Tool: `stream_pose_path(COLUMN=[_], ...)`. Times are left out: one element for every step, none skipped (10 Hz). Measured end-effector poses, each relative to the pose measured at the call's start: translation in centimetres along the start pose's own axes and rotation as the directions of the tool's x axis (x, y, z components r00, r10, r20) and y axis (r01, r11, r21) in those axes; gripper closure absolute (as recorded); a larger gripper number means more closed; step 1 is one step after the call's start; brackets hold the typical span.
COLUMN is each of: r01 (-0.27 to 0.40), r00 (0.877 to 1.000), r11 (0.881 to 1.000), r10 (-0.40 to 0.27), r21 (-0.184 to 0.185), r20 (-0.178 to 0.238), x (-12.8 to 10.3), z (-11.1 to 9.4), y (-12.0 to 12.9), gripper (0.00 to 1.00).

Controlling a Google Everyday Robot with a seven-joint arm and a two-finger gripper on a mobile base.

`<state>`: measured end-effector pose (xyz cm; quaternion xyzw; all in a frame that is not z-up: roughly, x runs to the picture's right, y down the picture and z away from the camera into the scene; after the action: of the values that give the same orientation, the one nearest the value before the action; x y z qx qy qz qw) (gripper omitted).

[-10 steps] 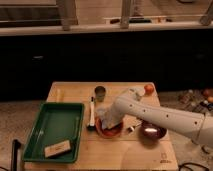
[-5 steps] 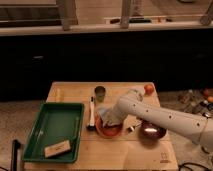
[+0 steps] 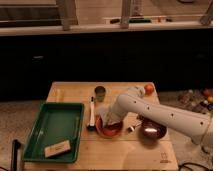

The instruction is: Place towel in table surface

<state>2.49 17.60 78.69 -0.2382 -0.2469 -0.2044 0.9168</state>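
Note:
A pale grey towel hangs bunched at the end of my white arm, just above the left side of a red plate in the middle of the wooden table. My gripper reaches in from the right and is shut on the towel, low over the plate. The arm hides the plate's back part.
A green tray with a small tan block lies at the left. A black and white utensil lies between tray and plate. A metal cup stands behind. A dark bowl and an orange are at the right.
The arm and towel have hardly shifted; the gripper stays over the red plate.

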Motion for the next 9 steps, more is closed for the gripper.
stream_pose_path(r01=[0.037,0.066,0.091,0.124,0.147,0.171,0.199,0.220,0.235], r00=[0.999,0.998,0.996,0.992,0.989,0.985,0.980,0.975,0.972], r11=[0.999,0.998,0.996,0.992,0.988,0.984,0.978,0.973,0.969], r10=[-0.037,-0.066,-0.091,-0.125,-0.148,-0.171,-0.200,-0.221,-0.236], r21=[-0.010,-0.018,-0.024,-0.035,-0.041,-0.049,-0.059,-0.068,-0.072], r20=[0.001,0.001,0.002,-0.002,-0.005,-0.007,-0.008,-0.008,-0.008], x=[-0.6,-1.0,-1.5,-2.1,-2.5,-2.9,-3.5,-3.8,-4.0], z=[-0.9,-1.5,-2.0,-2.9,-3.6,-4.3,-5.2,-5.7,-6.1], y=[-0.2,-0.4,-0.6,-0.7,-0.8,-0.8,-1.0,-0.9,-0.9], gripper=[1.00,1.00,1.00,1.00,1.00,1.00,1.00,1.00,1.00])
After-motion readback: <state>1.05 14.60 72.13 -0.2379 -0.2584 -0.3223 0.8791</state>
